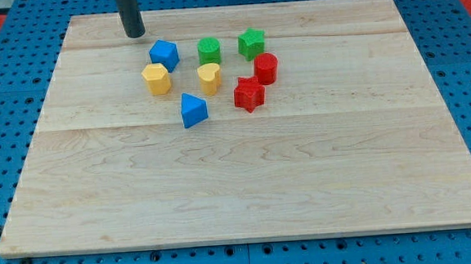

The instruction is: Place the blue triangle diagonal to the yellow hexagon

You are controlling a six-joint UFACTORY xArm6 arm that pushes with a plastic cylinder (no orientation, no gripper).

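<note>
Rod tip, my tip (pixel 134 35), rests at the view's top-left of the pale wooden board (pixel 247 188), apart from all blocks; no jaws exist. Blue triangle block (pixel 192 110) sits just below-right of the yellow hexagon block (pixel 157 79), not touching.

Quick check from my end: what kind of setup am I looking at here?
Most likely a lab test bench: a wooden board lies on a blue perforated base, with small coloured blocks like the blue triangle and yellow hexagon. My tip is above and left of them.
</note>
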